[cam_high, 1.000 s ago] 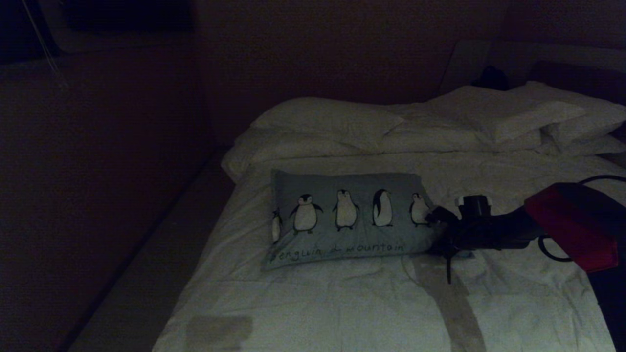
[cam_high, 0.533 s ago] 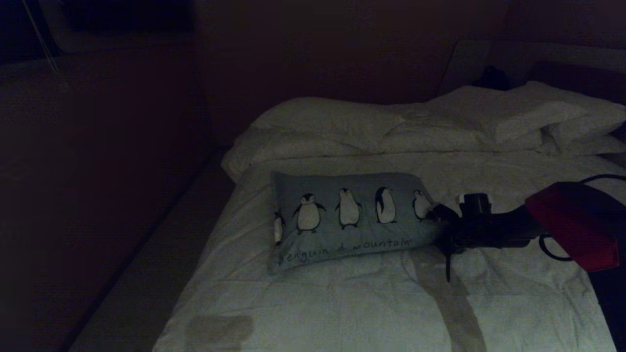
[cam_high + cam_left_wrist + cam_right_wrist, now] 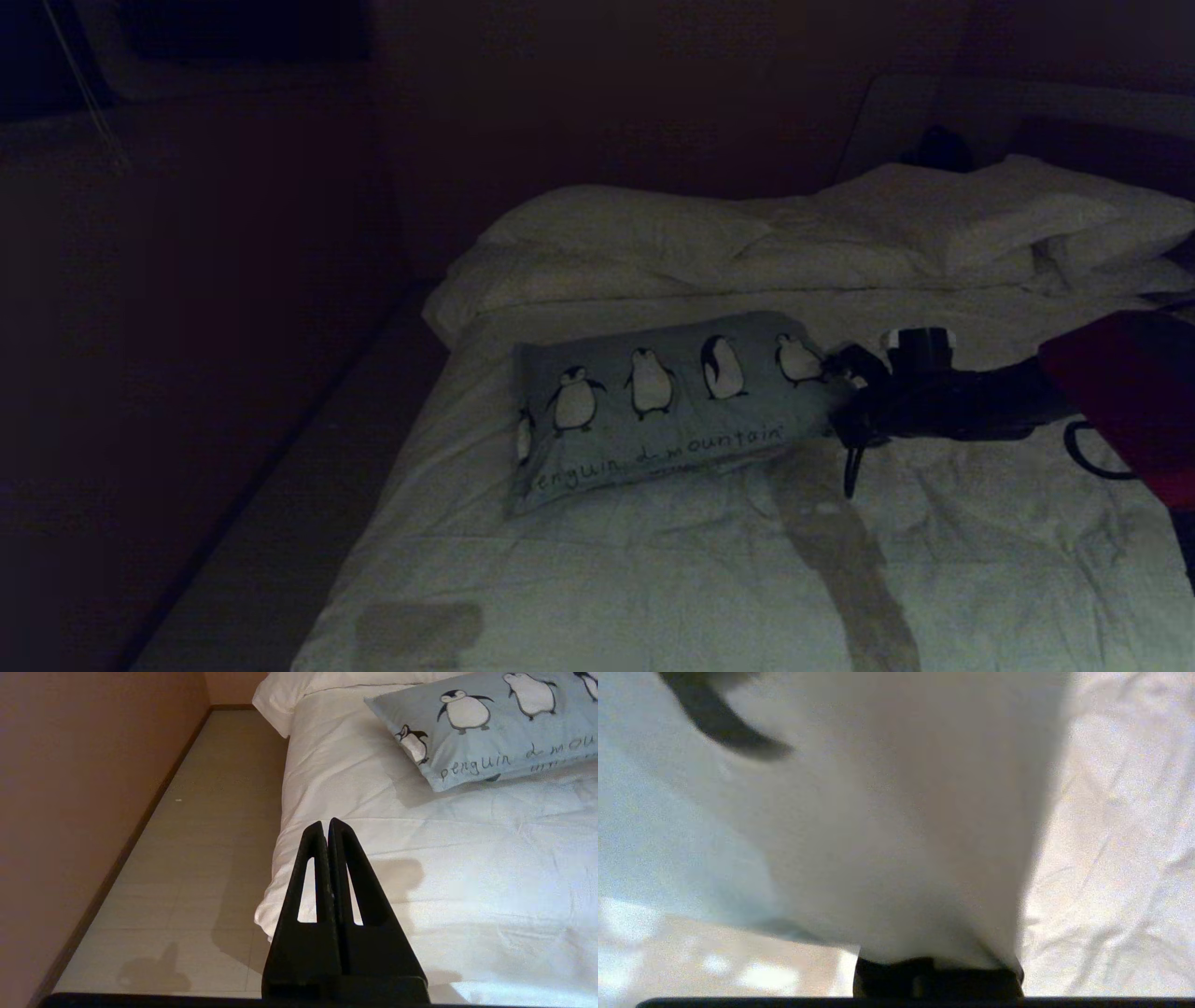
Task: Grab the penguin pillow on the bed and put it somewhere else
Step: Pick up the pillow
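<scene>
Right gripper (image 3: 837,367) clamped on pillow (image 3: 653,401) end, pillow stretching away from its fingers over bed (image 3: 653,579), left gripper (image 3: 328,828) closed, empty.

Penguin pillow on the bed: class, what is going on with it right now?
The right gripper has its fingers shut on the end of the penguin pillow nearest the robot's right. That end is raised off the white duvet of the bed, while the other end rests on it, so the pillow lies tilted. The left gripper is shut and idle, out past the bed's edge over the floor. Plain white pillows lie behind.
</scene>
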### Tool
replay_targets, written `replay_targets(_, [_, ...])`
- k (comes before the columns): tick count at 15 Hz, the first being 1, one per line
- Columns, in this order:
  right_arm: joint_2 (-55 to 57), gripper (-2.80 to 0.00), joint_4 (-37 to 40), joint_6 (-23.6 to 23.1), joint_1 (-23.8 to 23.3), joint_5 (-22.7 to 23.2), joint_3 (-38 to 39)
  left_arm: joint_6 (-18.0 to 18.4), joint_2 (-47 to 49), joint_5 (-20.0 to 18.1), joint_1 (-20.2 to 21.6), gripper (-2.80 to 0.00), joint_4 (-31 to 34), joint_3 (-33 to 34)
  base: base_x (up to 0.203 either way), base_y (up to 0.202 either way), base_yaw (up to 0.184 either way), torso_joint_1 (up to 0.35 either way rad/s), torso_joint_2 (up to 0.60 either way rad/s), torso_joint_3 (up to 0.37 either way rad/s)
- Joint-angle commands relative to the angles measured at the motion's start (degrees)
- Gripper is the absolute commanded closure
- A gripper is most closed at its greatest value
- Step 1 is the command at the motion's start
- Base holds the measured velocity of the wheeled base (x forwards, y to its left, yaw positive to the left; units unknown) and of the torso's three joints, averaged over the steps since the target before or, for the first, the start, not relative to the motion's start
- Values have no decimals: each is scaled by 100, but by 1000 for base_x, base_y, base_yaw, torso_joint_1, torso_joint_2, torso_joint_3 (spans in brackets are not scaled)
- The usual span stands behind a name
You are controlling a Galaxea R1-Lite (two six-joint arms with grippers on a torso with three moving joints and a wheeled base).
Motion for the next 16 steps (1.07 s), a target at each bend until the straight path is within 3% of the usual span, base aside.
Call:
replay_targets(1, [-373, 0, 124, 618, 48, 29, 19, 1, 1, 2, 1, 0, -2, 0, 0, 0, 0, 0, 0, 0])
replay_targets(10, [-2431, 0, 945, 2607, 171, 229, -137, 1, 1, 10, 1, 0, -2, 0, 0, 0, 0, 0, 0, 0])
replay_targets(16, [-3461, 0, 1493, 3310, 169, 204, -471, 1, 1, 2, 1, 0, -2, 0, 0, 0, 0, 0, 0, 0])
